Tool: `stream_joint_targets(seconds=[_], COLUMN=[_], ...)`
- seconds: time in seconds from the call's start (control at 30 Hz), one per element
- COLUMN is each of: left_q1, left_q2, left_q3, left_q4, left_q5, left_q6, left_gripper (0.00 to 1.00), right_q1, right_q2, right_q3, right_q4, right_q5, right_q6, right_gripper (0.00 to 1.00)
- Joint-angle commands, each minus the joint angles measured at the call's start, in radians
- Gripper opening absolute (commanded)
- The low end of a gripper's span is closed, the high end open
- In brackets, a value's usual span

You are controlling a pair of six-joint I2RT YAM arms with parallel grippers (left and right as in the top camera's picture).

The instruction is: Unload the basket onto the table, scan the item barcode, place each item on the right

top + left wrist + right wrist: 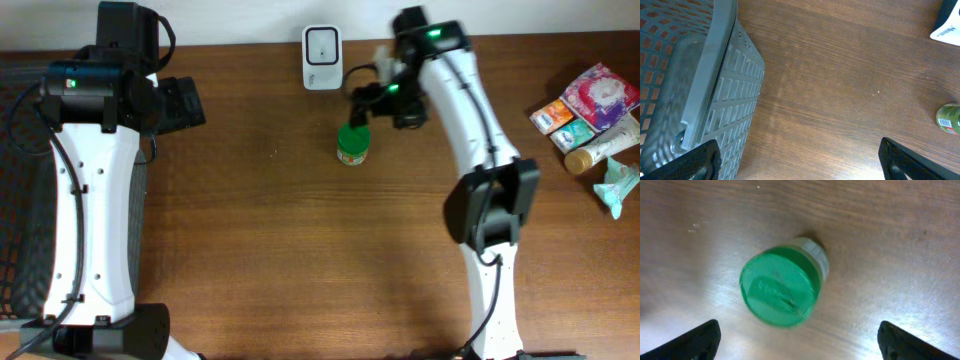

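Observation:
A small jar with a green lid (352, 142) stands upright on the wooden table, a short way in front of the white barcode scanner (322, 56) at the back edge. My right gripper (368, 103) hovers just above and behind the jar. In the right wrist view the green lid (779, 285) lies ahead of the open gripper (800, 342), with nothing between its fingers. My left gripper (188, 102) is open and empty at the back left, far from the jar. The left wrist view catches the jar (950, 118) at its right edge and the scanner (947, 25) in its top corner.
A grey mesh basket (700, 80) stands at the table's left edge (18, 200). A pile of packets, a tube and other small goods (592, 112) lies at the far right.

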Motion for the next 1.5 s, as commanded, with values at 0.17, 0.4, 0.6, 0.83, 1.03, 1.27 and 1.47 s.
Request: stream_joint_targets(seconds=[0.17, 0.4, 0.6, 0.83, 1.03, 1.27, 1.47], left_q1=[0.0, 0.0, 0.0, -0.001, 0.0, 0.0, 0.0], left_q2=[-0.003, -0.003, -0.003, -0.003, -0.003, -0.003, -0.003], left_q3=[0.01, 0.01, 0.01, 0.01, 0.01, 0.01, 0.01], left_q4=[-0.001, -0.001, -0.001, -0.001, -0.001, -0.001, -0.001], left_q5=[-0.011, -0.011, -0.011, -0.011, -0.011, -0.011, -0.011], left_q6=[0.011, 0.011, 0.011, 0.011, 0.011, 0.011, 0.011], left_gripper=[0.99, 0.99, 0.99, 0.99, 0.99, 0.99, 0.99], right_q1=[0.161, 0.132, 0.136, 0.138, 0.134, 0.134, 0.137], right_q2=[-0.016, -0.016, -0.016, -0.016, -0.018, -0.019, -0.018], right_q3=[0.013, -0.092, -0.126, -0.278, -0.275, -0.09, -0.024], right_q4=[0.054, 0.132, 0.233, 0.316, 0.33, 0.319, 0.553], right_q5=[0.407, 0.287, 0.215, 0.227, 0.231, 0.23, 0.247], right_q6=[0.004, 0.492, 0.729, 0.843, 0.759, 0.556, 0.176], right_gripper=[0.99, 0.98, 0.99, 0.99, 0.65, 0.58, 0.58])
